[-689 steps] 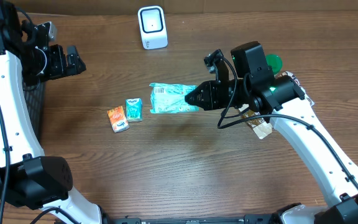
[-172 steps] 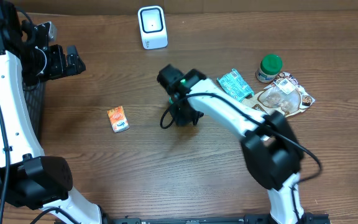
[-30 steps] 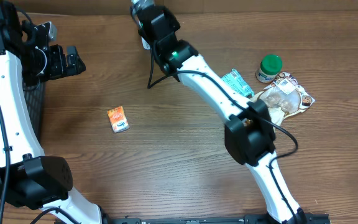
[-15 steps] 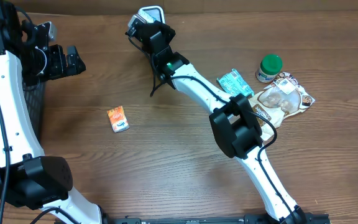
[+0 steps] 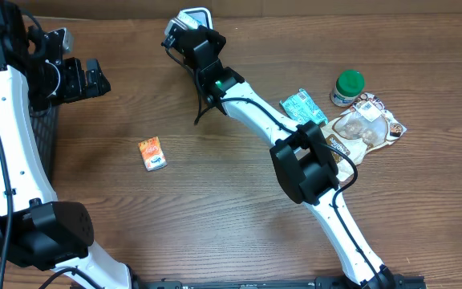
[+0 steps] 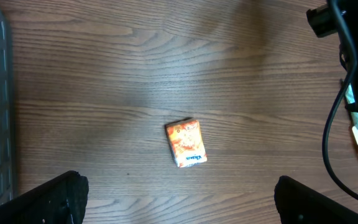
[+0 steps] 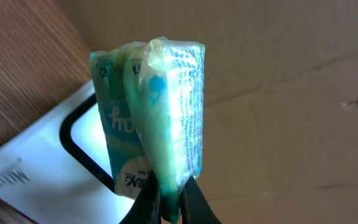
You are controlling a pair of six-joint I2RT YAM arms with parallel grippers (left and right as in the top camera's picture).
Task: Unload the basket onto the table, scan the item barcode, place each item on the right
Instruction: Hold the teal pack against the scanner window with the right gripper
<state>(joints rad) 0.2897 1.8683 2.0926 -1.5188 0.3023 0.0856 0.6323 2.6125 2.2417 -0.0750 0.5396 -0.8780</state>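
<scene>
At the far edge of the table, my right gripper pinches a teal packet upright, close before the white scanner, can't tell if touching, my left gripper spread wide at the left, orange packet flat mid-table, well apart.

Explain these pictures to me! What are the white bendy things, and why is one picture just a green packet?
The white bendy things are the robot's left arm and right arm, at a wooden table. One picture looks down from above; the other two come from cameras on the wrists. The right fingers are pinched shut on a small teal packet, holding it before the white scanner. The left fingers are wide open and empty; their camera sees an orange packet. Also lying there: a second teal packet, a green-lidded jar and a snack bag.
</scene>
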